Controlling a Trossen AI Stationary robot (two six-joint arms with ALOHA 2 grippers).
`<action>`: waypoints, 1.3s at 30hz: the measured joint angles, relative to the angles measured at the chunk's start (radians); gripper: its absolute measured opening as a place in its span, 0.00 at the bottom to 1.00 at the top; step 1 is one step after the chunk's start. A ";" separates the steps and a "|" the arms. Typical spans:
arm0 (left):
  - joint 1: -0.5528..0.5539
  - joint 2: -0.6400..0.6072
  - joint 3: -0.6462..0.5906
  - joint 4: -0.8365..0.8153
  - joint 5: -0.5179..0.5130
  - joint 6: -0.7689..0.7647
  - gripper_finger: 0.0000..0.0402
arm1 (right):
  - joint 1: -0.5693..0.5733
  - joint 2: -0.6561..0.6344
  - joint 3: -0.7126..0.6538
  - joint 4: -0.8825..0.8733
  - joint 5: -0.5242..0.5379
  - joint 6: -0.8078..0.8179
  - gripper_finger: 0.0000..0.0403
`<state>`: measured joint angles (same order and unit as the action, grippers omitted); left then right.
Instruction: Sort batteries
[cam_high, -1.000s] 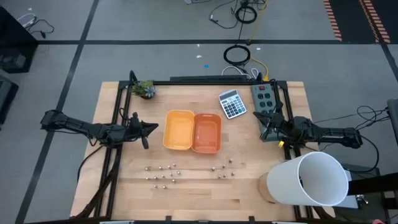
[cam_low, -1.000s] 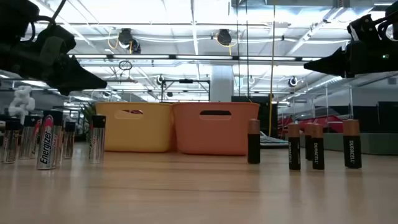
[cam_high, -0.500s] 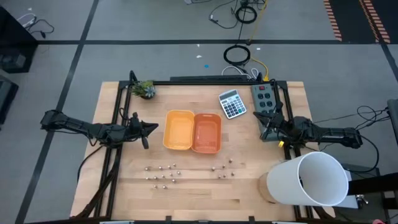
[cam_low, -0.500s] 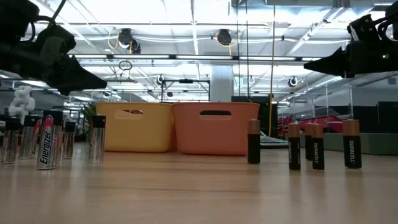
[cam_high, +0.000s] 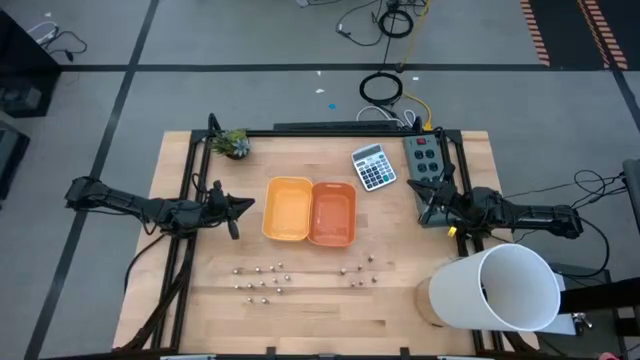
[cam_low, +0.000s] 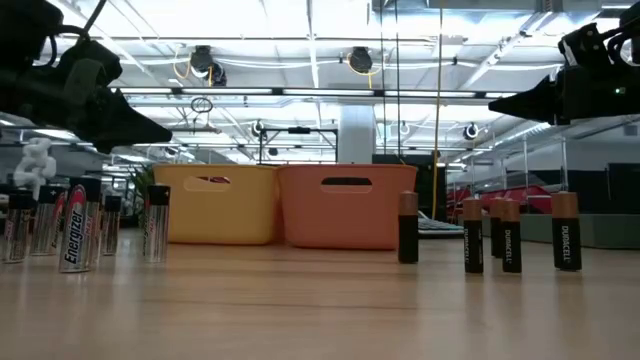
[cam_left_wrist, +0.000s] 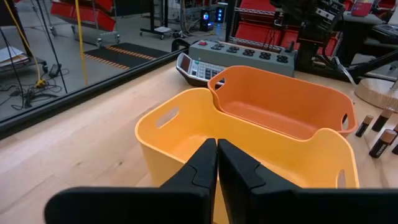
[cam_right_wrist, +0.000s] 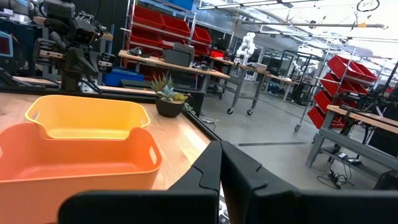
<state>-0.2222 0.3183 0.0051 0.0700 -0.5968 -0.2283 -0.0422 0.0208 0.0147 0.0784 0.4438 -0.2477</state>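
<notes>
Behind batteries (cam_high: 262, 281), two trays (cam_high: 310, 211), calculator (cam_high: 374, 167), white cylinder (cam_high: 497, 290).

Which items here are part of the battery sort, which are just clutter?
Job:
- silvery batteries, standing on the table
- dark batteries, standing on the table
- yellow tray, empty
- orange tray, empty
- left gripper and right gripper, both shut, holding nothing

Clutter:
- calculator
- power strip
- plant
- white roll

A grey floor (cam_high: 250, 90) with dark seams surrounds the wooden desk (cam_high: 320, 310). Red shelving (cam_right_wrist: 155, 43) lines the hall, under what seem to be bright ceiling lights (cam_low: 300, 20).
</notes>
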 joint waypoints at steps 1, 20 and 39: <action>0.000 0.000 0.000 0.000 0.000 0.000 0.06 | 0.000 0.000 0.000 0.000 0.000 0.000 0.00; 0.000 0.000 0.000 0.000 0.000 0.000 0.06 | 0.000 0.000 0.000 0.000 0.000 0.000 0.00; 0.000 0.000 0.000 0.001 0.000 0.002 0.06 | 0.000 0.000 0.000 0.022 -0.057 0.111 0.00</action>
<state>-0.2222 0.3187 0.0048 0.0711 -0.5972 -0.2260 -0.0422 0.0208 0.0147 0.1005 0.3868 -0.1371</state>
